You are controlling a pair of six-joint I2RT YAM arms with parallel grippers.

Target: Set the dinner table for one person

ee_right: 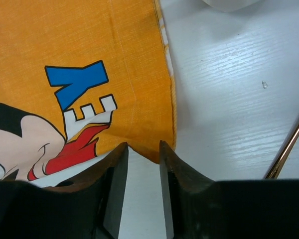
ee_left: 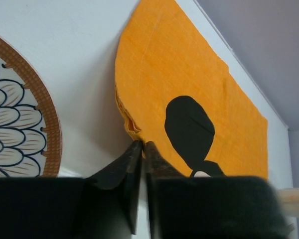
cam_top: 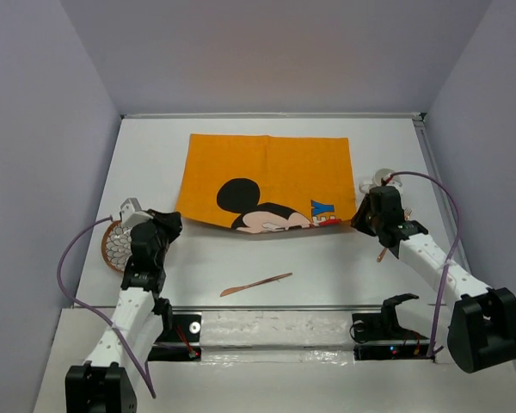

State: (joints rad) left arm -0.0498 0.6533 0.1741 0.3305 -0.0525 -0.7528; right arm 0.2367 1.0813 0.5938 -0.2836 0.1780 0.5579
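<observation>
- The white counter (cam_top: 344, 267) carries everything; it fills the middle of the top view, and the orange cloth (cam_top: 267, 172) lies flat on its far middle part.
- A plate (cam_top: 112, 245) with a brown rim and a blue petal pattern sits left of the cloth, near its near left corner but apart from it.
- The left tool (ee_left: 143, 144) is at the near left corner of the cloth. It is clenched on the folded edge there, and its fingers are almost touching each other.
- The cloth shows a cartoon mouse with black ears. Its near edge looks curled, so the picture is cut off there.
- A copper-coloured knife (cam_top: 256, 285) lies on the counter in front of the cloth, well apart from it.
- The right tool (ee_right: 143, 147) is at the near right corner of the cloth. It is released: the fingers stand apart and the corner lies between the tips.
- A white object (cam_top: 383, 178) stands just right of the cloth, beyond the right tool.
- A thin copper-coloured handle (ee_right: 289, 144) lies on the counter right of the cloth.
</observation>
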